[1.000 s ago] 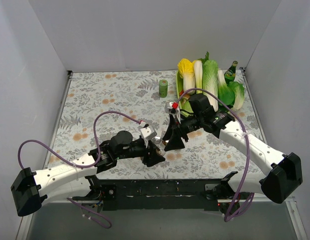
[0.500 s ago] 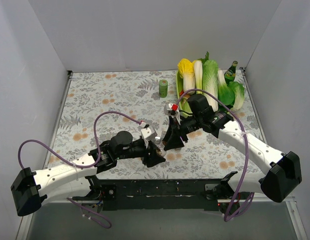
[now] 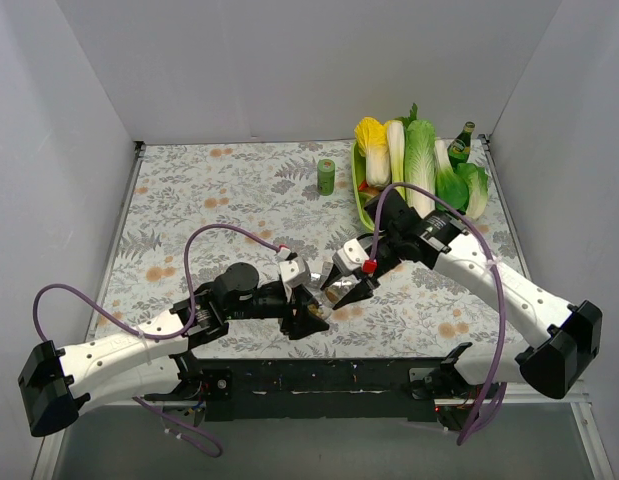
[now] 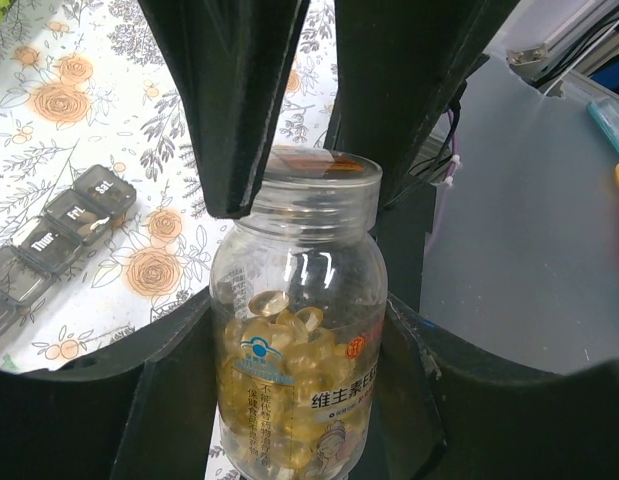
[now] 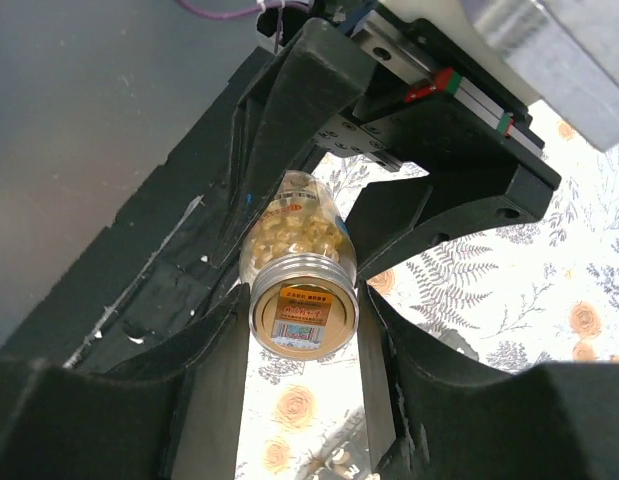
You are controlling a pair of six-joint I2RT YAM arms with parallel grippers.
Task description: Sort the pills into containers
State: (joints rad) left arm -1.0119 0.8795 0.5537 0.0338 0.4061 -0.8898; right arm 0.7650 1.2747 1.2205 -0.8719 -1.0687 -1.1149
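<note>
Looking at a clear pill bottle (image 4: 299,330), part full of yellow softgel pills (image 4: 274,325), tipped well over just above the floral table (image 4: 49,90), near the front edge between the two arms. Still got its cap (image 5: 302,318) on, so nothing sorted yet. Can spot the containers (image 4: 64,225) off to one side in the left wrist view. Dark strip of day-marked compartments flat on the cloth, clear of the bottle, with Thur, Fri and Sat readable.

Big change from a second ago: had the right gripper (image 5: 304,305) already tilted at the cap with jaws wider. Now turned at the wrist and closed in on the cap, one finger each side, apparently touching both. Reads as the unscrewing step already under way, so probably letting go to turn back next.

As for the left gripper (image 4: 299,345): clamped around the bottle's belly, same grip as before. Low stretch of that forearm across the table, pointing right. On the right side, reaching back in from the vegetable tray (image 3: 357,195), wrist dropped, meeting the left one head-on along the bottle. Worth watching for the bottle spinning inside the left grip as the twisting goes on.
</note>
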